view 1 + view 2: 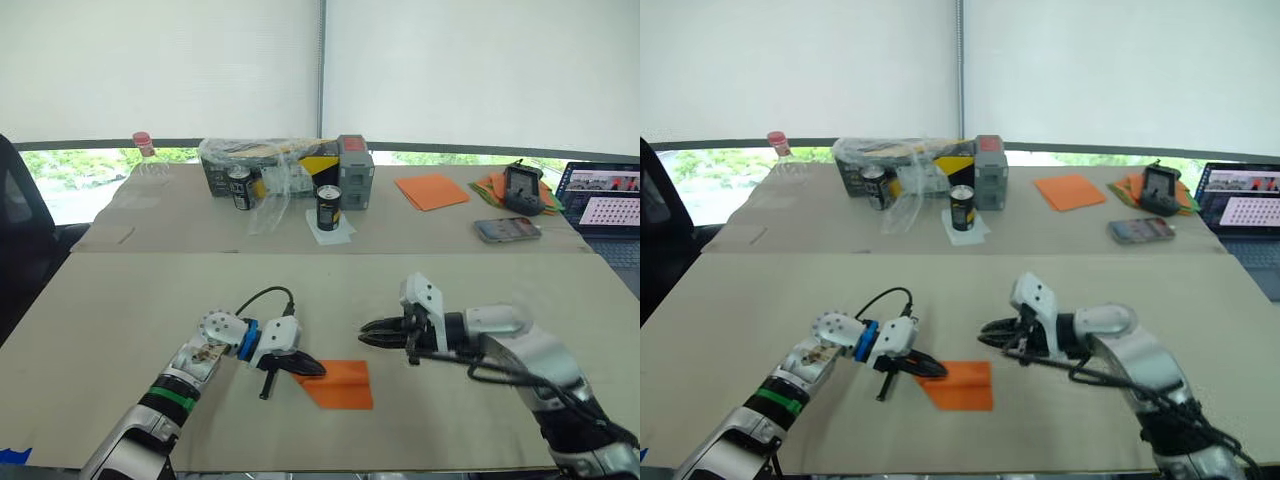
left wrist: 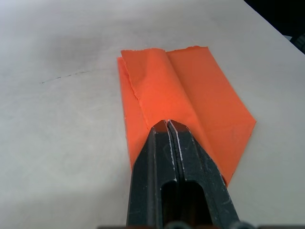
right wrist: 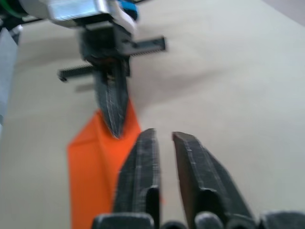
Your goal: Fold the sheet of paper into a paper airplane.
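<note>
Left wrist view: my left end effector [image 2: 168, 125] presses down on the folded sheet of paper [image 2: 190, 95]; right end effector [image 3: 164, 136] hovers, slightly parted.

The paper airplane [image 1: 342, 384] lies on the near table [image 1: 120, 300], between the left gripper [image 1: 312, 369], whose tips rest on its left end, and the right gripper [image 1: 368, 327], just behind its right side.
</note>
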